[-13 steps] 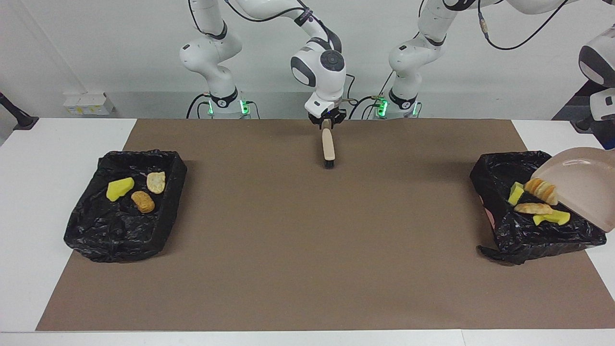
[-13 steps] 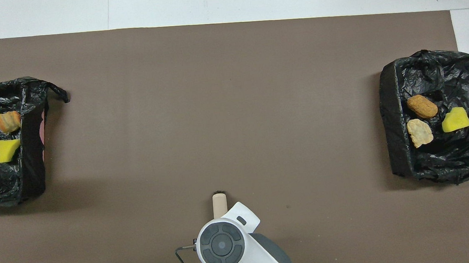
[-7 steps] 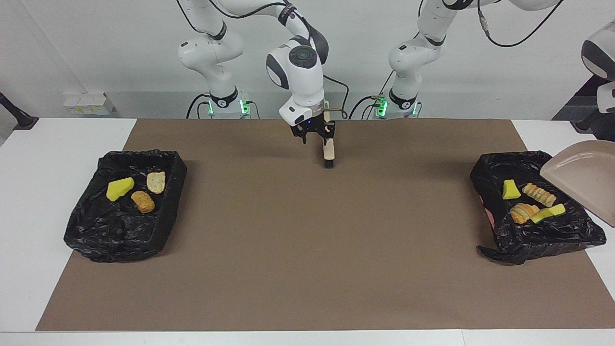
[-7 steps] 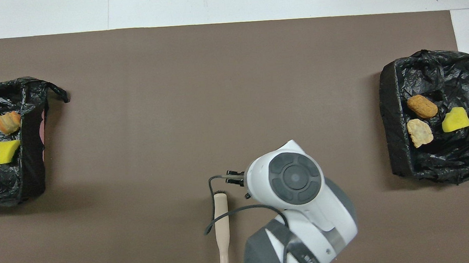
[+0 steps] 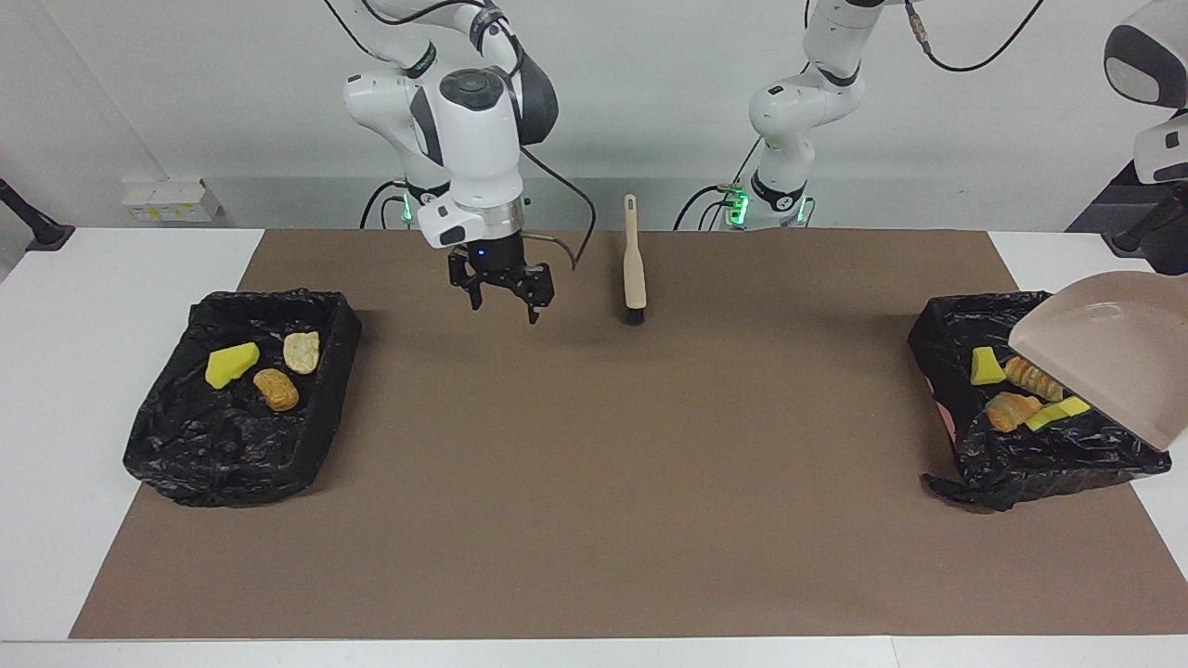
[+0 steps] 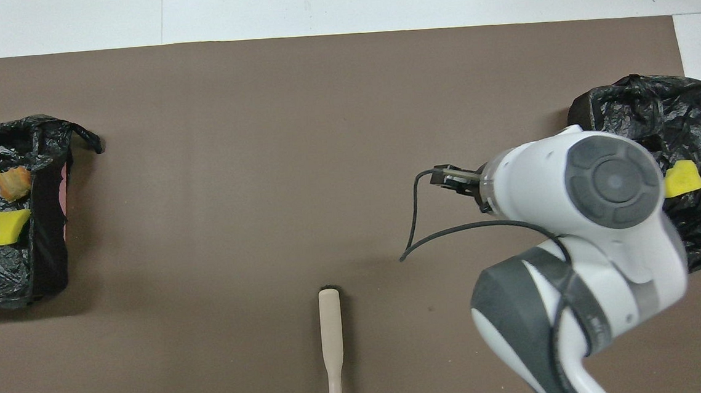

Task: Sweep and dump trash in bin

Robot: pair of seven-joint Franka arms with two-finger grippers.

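Brown mat (image 5: 594, 482) covers the white table, nothing loose on it but the brush. You've got the right gripper (image 5: 501, 288) open and empty above the mat, brush (image 5: 634, 269) lying free near the robots. Dustpan (image 5: 1104, 357) hangs tilted over the left arm's bin (image 5: 965, 455); its gripper isn't visible. Keep the pan over that bin until it's empty. Trash (image 5: 1021, 394): four bits there, three in the other bin (image 5: 232, 455).

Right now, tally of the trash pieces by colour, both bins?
Yellow foam chunks: 3, one in the bin at the right arm's end, two in the bin at the left arm's end.
Golden-brown bread pieces: 4, two at the right arm's end, two at the left arm's end.
Total: 7.
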